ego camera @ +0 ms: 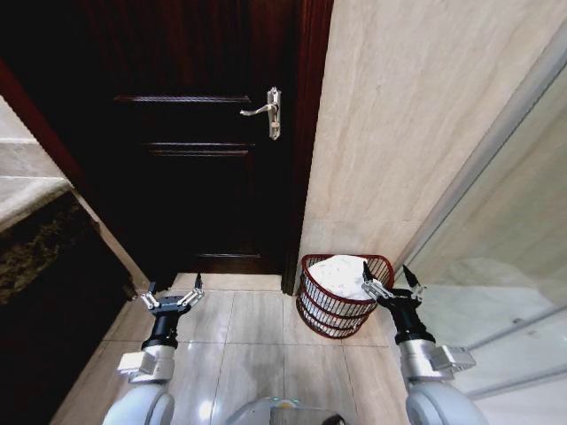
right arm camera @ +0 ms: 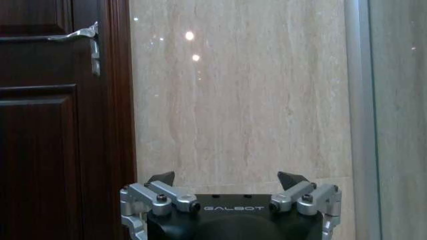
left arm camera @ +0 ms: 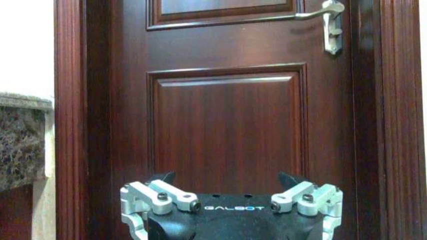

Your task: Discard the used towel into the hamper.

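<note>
Left gripper (ego camera: 173, 297): raised over the tiled floor (ego camera: 252, 341) in front of the door, fingers spread apart, nothing between them. In the left wrist view the same gripper (left arm camera: 227, 176) shows its two dark fingertips (left arm camera: 162, 177) standing wide of each other against the door panel.

Right gripper (ego camera: 390, 283): held up at the right-hand rim of the hamper, fingers apart and empty; whether a fingertip touches the rim cannot be told. In the right wrist view this gripper (right arm camera: 227, 176) is open likewise, its fingertips (right arm camera: 291, 178) set against the marble wall.

Hamper (ego camera: 330, 319): dark reddish-brown openwork basket of thin bars, rounded front, standing upright on the floor at the foot of the wall, just right of the door frame, its back close to the wall.

Towel (ego camera: 341, 274): white, bunched, lying inside the hamper and filling it near to the rim.

Door (ego camera: 190, 150): dark wood, panelled, shut, straight beyond the left gripper, with a silver lever handle (ego camera: 270, 111) near its right edge.

Wall (ego camera: 407, 115): beige marble, right of the door, behind the hamper.

Glass panel (ego camera: 505, 257): framed, at the far right, running beside the right arm.

Counter (ego camera: 27, 221): dark stone-fronted, at the left edge of the floor.
</note>
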Controlling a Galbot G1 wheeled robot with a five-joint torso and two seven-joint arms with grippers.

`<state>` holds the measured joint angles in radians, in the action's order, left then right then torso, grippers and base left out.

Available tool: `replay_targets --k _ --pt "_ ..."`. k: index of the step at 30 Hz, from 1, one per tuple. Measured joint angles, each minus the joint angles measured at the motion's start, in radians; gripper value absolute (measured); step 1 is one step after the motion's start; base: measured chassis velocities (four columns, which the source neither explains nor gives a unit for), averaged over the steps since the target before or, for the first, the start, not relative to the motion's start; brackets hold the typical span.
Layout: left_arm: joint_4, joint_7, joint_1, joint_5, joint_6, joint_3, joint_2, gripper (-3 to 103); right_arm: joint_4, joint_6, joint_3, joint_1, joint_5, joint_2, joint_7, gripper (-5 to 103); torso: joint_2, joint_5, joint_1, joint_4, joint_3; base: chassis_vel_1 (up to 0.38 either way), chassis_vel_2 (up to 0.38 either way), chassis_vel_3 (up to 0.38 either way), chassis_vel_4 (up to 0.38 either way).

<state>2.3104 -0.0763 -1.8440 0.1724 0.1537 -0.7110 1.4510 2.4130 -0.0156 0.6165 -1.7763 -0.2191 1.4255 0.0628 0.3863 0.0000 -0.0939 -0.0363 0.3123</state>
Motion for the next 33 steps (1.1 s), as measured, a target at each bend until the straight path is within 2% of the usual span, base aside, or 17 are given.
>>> replay_targets --k 33 --pt "0.003 0.000 0.003 -0.006 -0.001 0.004 0.002 100 0.002 0.007 0.012 -0.007 -0.010 0.002 -0.003 100 0.067 0.0000 -0.024 0.0000 0.043 0.000 0.000 0.000 0.000"
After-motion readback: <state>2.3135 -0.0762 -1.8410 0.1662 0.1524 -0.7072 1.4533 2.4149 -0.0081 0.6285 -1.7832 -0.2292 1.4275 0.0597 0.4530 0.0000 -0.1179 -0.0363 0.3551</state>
